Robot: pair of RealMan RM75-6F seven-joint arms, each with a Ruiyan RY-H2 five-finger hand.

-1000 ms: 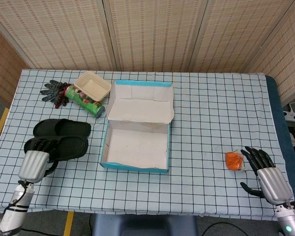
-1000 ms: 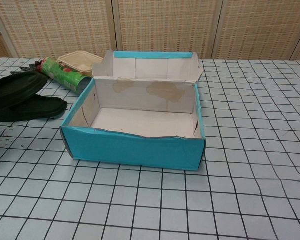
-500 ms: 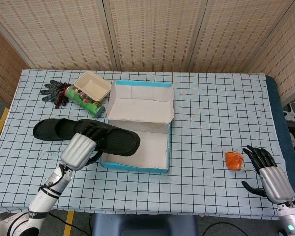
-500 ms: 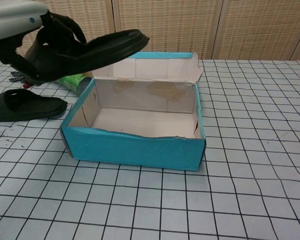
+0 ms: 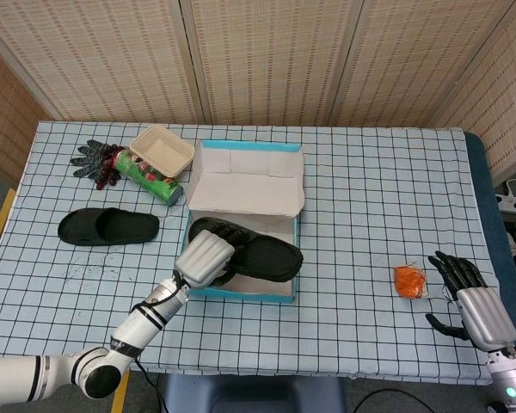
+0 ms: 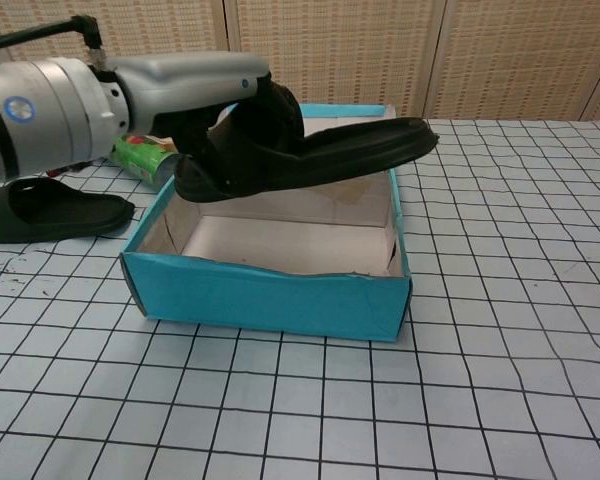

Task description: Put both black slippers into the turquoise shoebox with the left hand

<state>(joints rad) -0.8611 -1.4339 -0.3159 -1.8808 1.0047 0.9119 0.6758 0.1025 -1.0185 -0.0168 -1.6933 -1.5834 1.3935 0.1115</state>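
While the left robot hand (image 5: 205,257) grips one black slipper (image 5: 256,250) above the open turquoise shoebox (image 5: 241,290), the head view shows the second slipper (image 5: 107,226) left on the table (image 5: 370,198); the empty right robot hand (image 5: 464,295), fingers spread, rests beside an orange ball (image 5: 409,280). In the chest view, the held slipper (image 6: 310,160) hovers clear of the box rim (image 6: 270,275).

Head view looks steeply down from high at the near edge, far enough to take in the whole checked table (image 5: 370,181) up to the far screens. Chest view sits low and close, facing far. Both share the turquoise shoebox (image 5: 241,288) (image 6: 270,295) and left table area.
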